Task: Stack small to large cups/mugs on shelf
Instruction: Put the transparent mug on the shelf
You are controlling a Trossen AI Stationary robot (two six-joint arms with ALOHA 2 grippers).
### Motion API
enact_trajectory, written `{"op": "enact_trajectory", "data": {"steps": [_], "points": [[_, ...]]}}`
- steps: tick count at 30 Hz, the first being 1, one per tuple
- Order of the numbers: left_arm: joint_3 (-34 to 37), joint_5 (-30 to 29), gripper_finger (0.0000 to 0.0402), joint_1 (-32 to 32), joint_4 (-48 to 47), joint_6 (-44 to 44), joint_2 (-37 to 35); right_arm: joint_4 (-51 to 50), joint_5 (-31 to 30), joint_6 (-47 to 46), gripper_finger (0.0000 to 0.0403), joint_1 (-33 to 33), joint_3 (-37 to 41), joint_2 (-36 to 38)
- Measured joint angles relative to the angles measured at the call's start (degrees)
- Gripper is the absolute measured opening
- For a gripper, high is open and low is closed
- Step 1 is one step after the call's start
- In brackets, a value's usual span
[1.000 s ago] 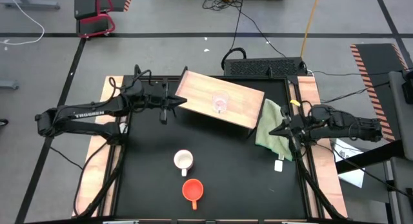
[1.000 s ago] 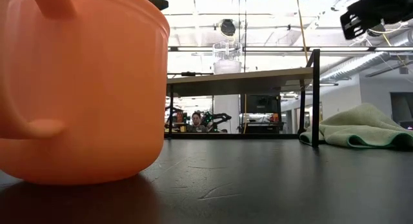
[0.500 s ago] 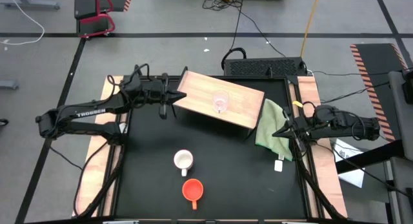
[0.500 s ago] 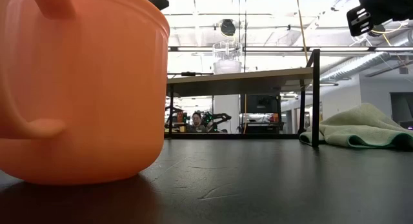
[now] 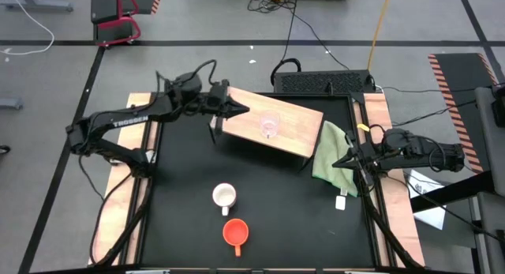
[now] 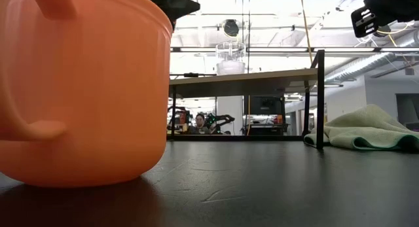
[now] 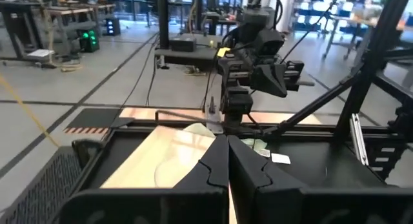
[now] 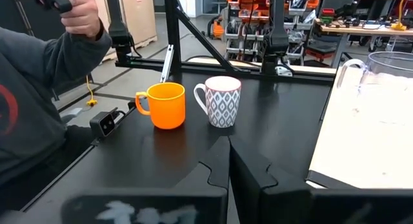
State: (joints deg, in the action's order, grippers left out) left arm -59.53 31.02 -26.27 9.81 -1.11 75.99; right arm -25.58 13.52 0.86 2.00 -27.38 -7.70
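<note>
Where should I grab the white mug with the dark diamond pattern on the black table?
Judging by its pose, take the white patterned mug by its rim wall, coming straight down from above. It stands upright with its mouth open upward. The orange-red plastic mug stands close beside it, toward the table's front edge, so set the fingers across the side away from that.

Matt wooden shelf, black metal legs

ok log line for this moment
left gripper shut, over shelf corner | right gripper shut, waiting by cloth | clear cup on shelf
</note>
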Motion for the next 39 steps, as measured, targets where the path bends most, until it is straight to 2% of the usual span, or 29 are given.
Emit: {"op": "enact_trajectory", "data": {"steps": [10,22,32,39], "points": [[-15.28,0.58,0.0000,-0.30,-13.04,-4.02,7.96,0.00,0.00,0.00,0.0000,0.00,0.00,0.00],[-25.98,0.68,0.0000,-0.60,-15.99,-2.85,16.26,-0.02,0.00,-0.01,0.0000,0.00,0.02,0.00],[-39.43,-1.92,0.0000,-0.58,-35.24,-5.99,23.29,0.00,0.02,0.00,0.0000,0.00,0.07,0.00],[-51.34,-7.80,0.0000,0.22,-51.19,-9.70,28.10,0.45,0.02,-0.13,0.0000,0.00,0.66,-0.04]]}}
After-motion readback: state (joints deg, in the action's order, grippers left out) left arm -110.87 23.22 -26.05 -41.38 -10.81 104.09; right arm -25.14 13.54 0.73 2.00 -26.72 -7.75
